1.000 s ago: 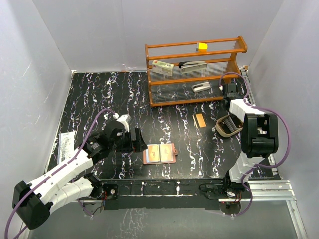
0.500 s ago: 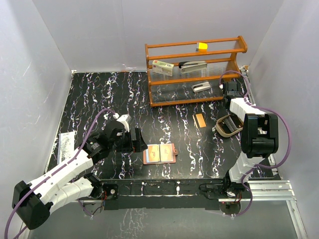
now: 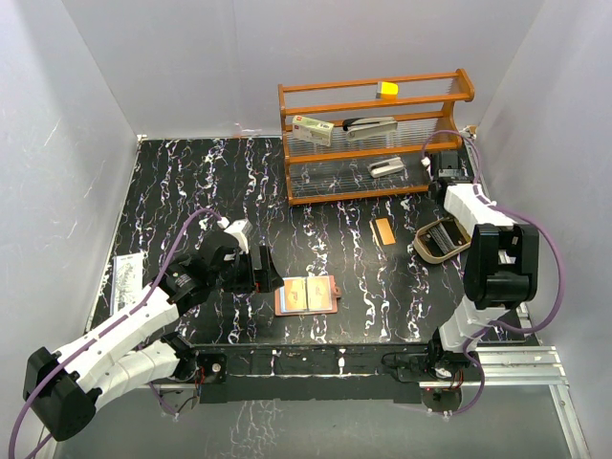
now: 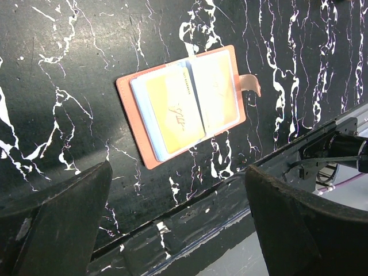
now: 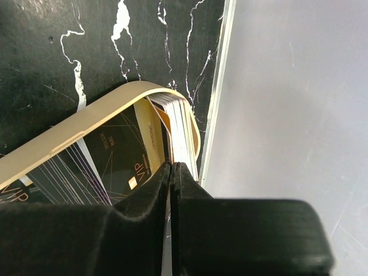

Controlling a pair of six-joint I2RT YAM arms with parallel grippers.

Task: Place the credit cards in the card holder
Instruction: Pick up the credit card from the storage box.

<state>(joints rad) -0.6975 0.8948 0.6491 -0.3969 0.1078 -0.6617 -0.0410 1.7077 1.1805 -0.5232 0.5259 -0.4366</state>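
Note:
The reddish-brown card holder (image 3: 306, 295) lies open near the table's front edge. In the left wrist view (image 4: 129, 86) its left panel holds an orange card (image 4: 172, 106) over a light blue card (image 4: 140, 95), and its right panel holds a tan card (image 4: 217, 92). My left gripper (image 3: 260, 273) is open and empty just left of the holder, and in its own view (image 4: 177, 178) it hangs over the front edge. One orange card (image 3: 383, 230) lies loose on the table. My right gripper (image 5: 172, 165) is shut on a thin card seen edge-on, at the card stack (image 5: 183, 129) in the tan tray (image 5: 86, 123).
The tan oval tray (image 3: 427, 251) sits at the right by the wall. The wooden rack (image 3: 373, 94) with small items stands at the back. A white printed packet (image 3: 126, 277) lies at the left edge. The right wall (image 5: 287, 86) is close beside the tray.
My right arm has shifted a little to the right and back over the tray. The left arm and the card holder have not moved.

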